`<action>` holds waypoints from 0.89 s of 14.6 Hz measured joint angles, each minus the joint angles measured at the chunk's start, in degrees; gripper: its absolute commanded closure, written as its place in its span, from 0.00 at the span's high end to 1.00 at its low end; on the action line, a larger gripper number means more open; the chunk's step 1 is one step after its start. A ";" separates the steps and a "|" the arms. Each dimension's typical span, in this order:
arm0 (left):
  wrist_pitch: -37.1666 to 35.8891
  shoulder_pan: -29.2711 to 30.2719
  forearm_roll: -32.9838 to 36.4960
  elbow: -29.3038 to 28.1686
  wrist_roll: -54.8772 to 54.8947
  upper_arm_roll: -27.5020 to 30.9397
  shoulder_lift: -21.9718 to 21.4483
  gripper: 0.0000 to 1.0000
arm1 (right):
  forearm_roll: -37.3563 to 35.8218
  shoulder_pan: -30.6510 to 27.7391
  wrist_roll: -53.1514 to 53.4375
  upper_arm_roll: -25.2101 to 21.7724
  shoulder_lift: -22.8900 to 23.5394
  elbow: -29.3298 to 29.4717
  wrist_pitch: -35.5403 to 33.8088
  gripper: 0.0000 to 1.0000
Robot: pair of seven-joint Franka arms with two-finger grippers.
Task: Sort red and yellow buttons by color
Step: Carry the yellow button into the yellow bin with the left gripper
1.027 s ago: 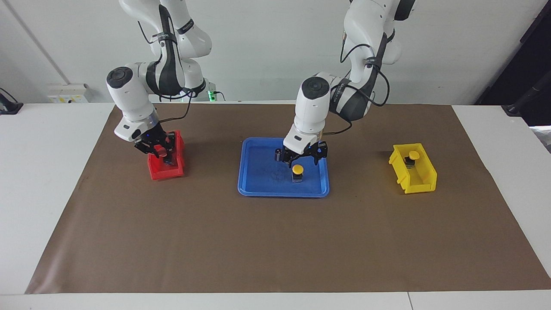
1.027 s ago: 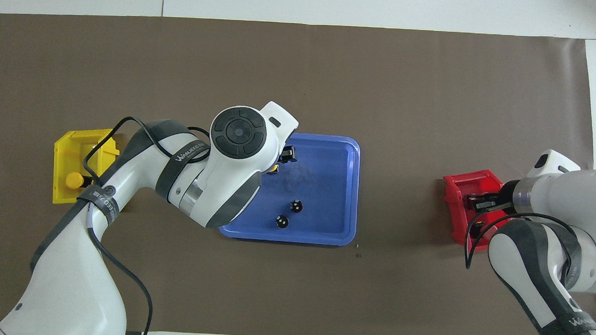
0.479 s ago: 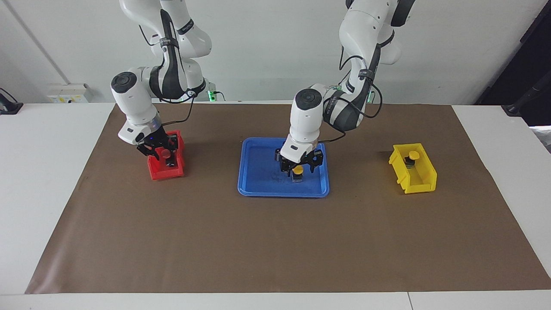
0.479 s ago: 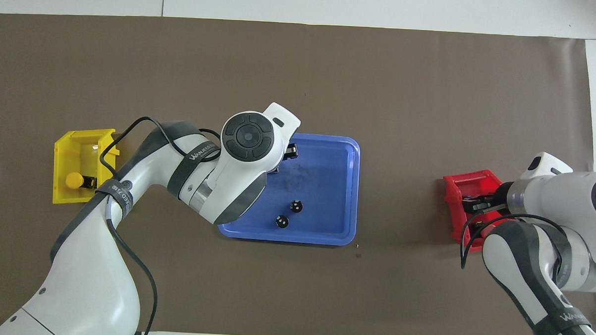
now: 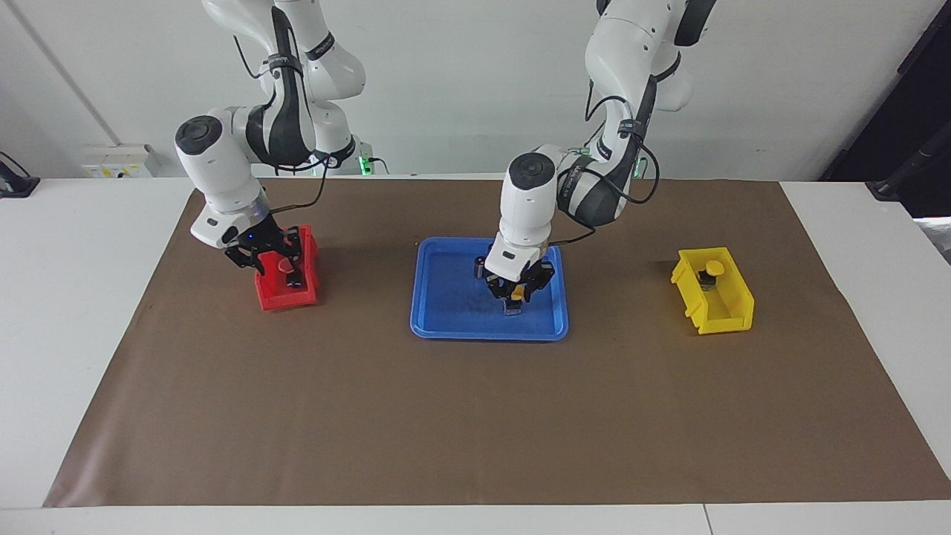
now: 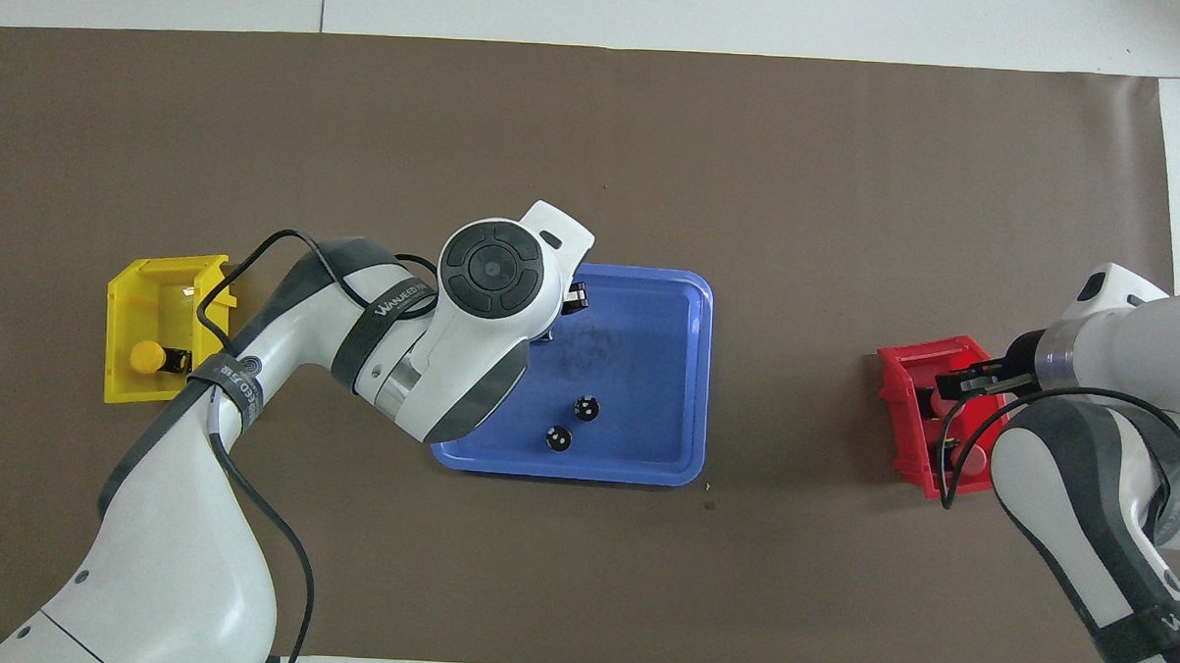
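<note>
Facing view: left gripper [image 5: 515, 296] clamps the yellow button [image 5: 513, 294] in the blue tray [image 5: 446, 323]; right gripper [image 5: 269, 261] hangs part-open, empty, over the red bin [image 5: 286, 298]. Overhead view: arm hides that grasp; lift straight, clearing two dark cylinders [image 6: 572, 422].

White table [image 5: 67, 312]; brown mat [image 5: 475, 416] on it, carrying red bin [image 5: 286, 291], blue tray [image 5: 446, 323], yellow bin [image 5: 724, 312].

The tray [image 5: 446, 327] lies mid-table, holding two cylinders [image 6: 572, 422] at its edge nearer the robots. One bin [image 5: 286, 299] sits toward the right arm's end from the tray, another bin [image 5: 724, 316] toward the left arm's end.
</note>
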 measured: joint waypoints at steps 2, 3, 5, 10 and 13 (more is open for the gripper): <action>-6.27 0.52 0.00 4.28 0.00 0.23 -0.75 0.01 | 0.00 0.00 0.16 0.00 -0.32 3.88 -4.07 0.97; -9.60 1.07 0.00 6.26 0.48 0.46 -1.72 0.01 | 0.00 -0.01 0.26 0.00 -0.63 6.55 -7.44 1.00; -15.54 3.76 -0.01 8.26 5.04 0.84 -4.84 0.01 | 0.00 -0.12 1.84 -0.03 -1.34 13.89 -16.80 1.00; -20.01 20.34 -0.09 8.20 30.07 1.78 -8.54 0.01 | 0.00 -0.83 5.77 -0.19 -0.25 32.93 -33.34 1.00; -16.80 30.48 -0.18 7.67 43.50 1.96 -7.96 0.01 | -0.01 -1.10 8.56 -0.31 3.87 41.84 -39.59 1.00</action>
